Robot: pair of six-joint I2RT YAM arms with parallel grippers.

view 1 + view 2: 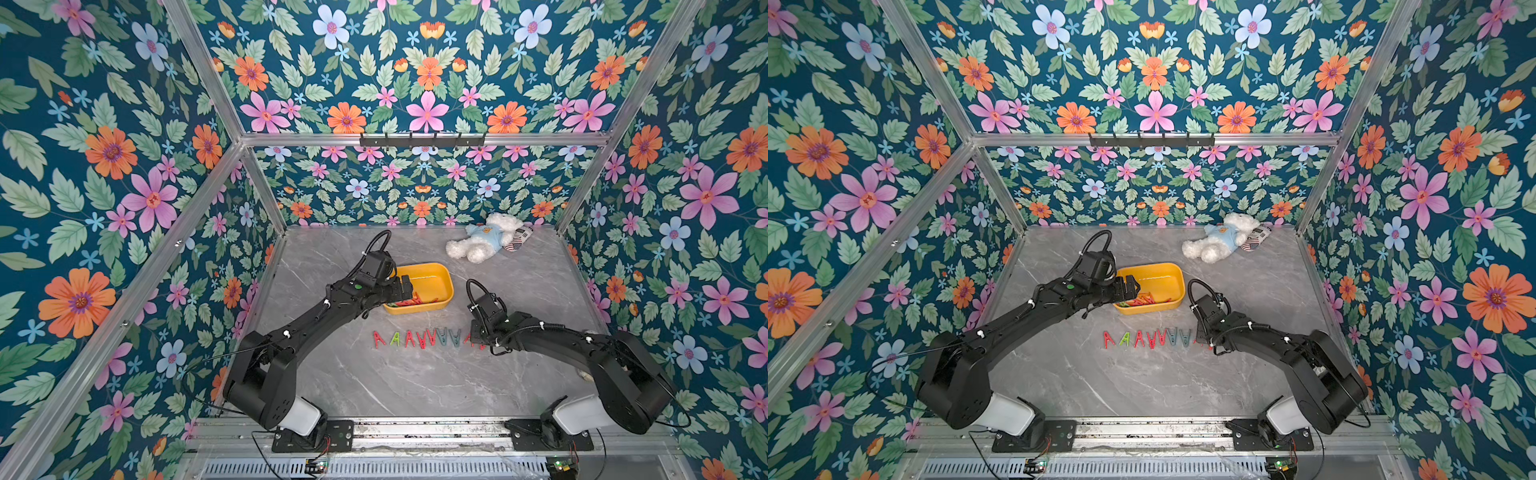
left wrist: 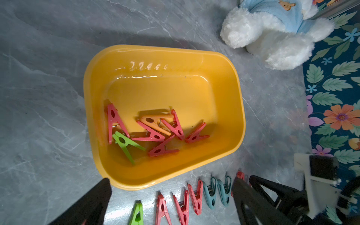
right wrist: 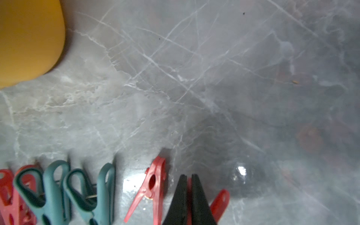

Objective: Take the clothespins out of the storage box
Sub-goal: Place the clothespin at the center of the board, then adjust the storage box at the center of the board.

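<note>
1. My left end effector [image 1: 407, 291] hovers wide over the yellow plastic storage box [image 2: 224, 116], targeting its heaped plastic clothespins [image 2: 155, 134].
2. My right end effector [image 3: 188, 176] pinches a red plastic clothespin [image 3: 220, 200], extending the row [image 1: 419, 338] rightward on the desk [image 1: 374, 382].

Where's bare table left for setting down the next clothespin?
Widest free patch: the table between the row of clothespins and the arm bases. Also free: left of the row's end, and between the storage box and plush bear. Crowded: the row's right end, where the right gripper clamps a red clothespin.

Left end effector [image 2: 171, 183] agape, right end effector [image 3: 188, 177] pinched
</note>
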